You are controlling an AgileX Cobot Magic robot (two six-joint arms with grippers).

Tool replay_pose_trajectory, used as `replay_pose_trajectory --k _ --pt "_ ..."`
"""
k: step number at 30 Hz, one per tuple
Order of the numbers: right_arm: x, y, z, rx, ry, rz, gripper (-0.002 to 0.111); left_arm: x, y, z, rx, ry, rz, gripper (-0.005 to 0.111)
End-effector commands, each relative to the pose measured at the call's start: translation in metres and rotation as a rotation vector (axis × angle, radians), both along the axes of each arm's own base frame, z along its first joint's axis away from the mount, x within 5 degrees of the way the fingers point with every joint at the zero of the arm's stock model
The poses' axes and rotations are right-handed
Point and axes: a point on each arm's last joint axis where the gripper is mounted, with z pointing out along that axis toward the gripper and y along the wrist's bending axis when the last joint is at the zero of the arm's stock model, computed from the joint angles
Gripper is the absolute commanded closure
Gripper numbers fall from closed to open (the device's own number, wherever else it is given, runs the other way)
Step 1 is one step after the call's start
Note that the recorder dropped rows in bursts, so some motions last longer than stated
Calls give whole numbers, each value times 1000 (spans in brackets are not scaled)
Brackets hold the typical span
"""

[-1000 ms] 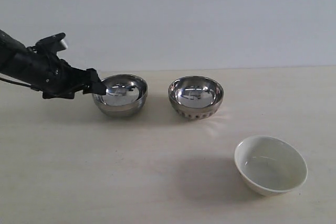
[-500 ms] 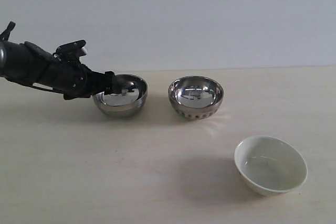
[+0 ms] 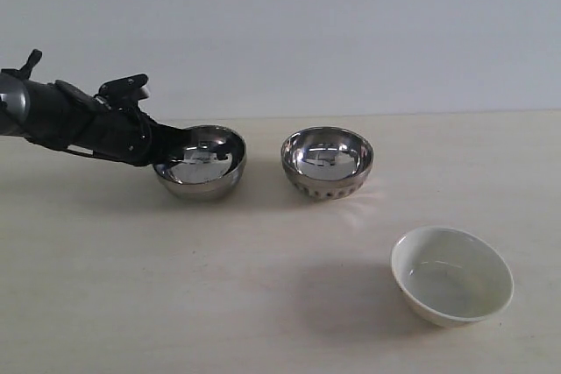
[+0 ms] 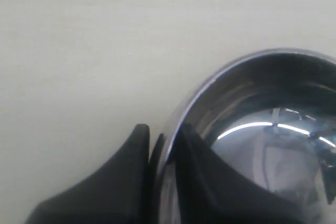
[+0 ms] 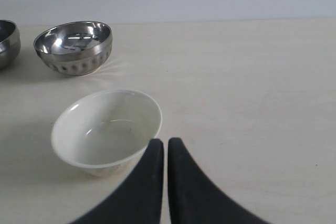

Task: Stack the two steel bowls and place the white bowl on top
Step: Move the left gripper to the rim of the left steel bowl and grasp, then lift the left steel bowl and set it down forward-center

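Left gripper (image 4: 160, 132) has slid in and pinched the rim of the smooth round shiny steel bowl (image 3: 206, 179), one finger inside. The dimpled round steel bowl (image 3: 327, 162) sits just to its right, apart. The small glossy cream-white bowl (image 3: 451, 278) lies by the right gripper (image 5: 164, 142), which is clamped shut and empty.

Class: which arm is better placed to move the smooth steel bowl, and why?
Left: the left gripper clamps the smooth bowl at its rim. The right gripper is shut beside the white bowl, away from it.

Steel bowls (image 3: 327, 162) unstacked, white bowl (image 3: 451, 276) apart
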Motion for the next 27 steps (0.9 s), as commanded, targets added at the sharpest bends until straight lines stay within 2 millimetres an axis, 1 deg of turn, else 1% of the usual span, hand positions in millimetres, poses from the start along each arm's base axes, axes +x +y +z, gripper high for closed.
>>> replay_pose_trajectory --k 1,3,4,9,11,12,16,19,20,22,23,25,27 --pt "0 0 1 -3 -12 0 108 -4 -5 8 -23 26 -60 103" --pt "0 0 1 -3 -12 0 108 -6 -6 19 -34 18 -71 103" --pt "0 0 1 -3 -12 0 108 -7 -6 30 -38 -2 -73 103" --pt "0 0 1 -3 -12 0 108 -17 -3 69 -24 -72 -87 103" --pt "0 0 1 -3 -12 0 108 -25 -2 85 -18 -89 -92 103" --pt "0 0 1 -3 -12 0 108 -32 -1 94 -20 -93 -88 103" --pt "0 0 1 -3 -12 0 108 -52 1 111 -26 -98 -92 103" --pt "0 0 1 -3 -12 0 108 -69 2 118 -29 -87 -100 103" --pt "0 0 1 -3 -12 0 108 -77 0 118 -28 -76 -109 103" --pt "0 0 1 -3 -12 0 108 -88 -5 115 -24 -60 -122 103" --pt "0 0 1 -3 -12 0 108 -95 -11 112 -19 -47 -144 103" --pt "0 0 1 -3 -12 0 108 -105 -22 106 -7 -32 -181 103" --pt "0 0 1 -3 -12 0 108 -115 -37 100 -2 -13 -225 103"
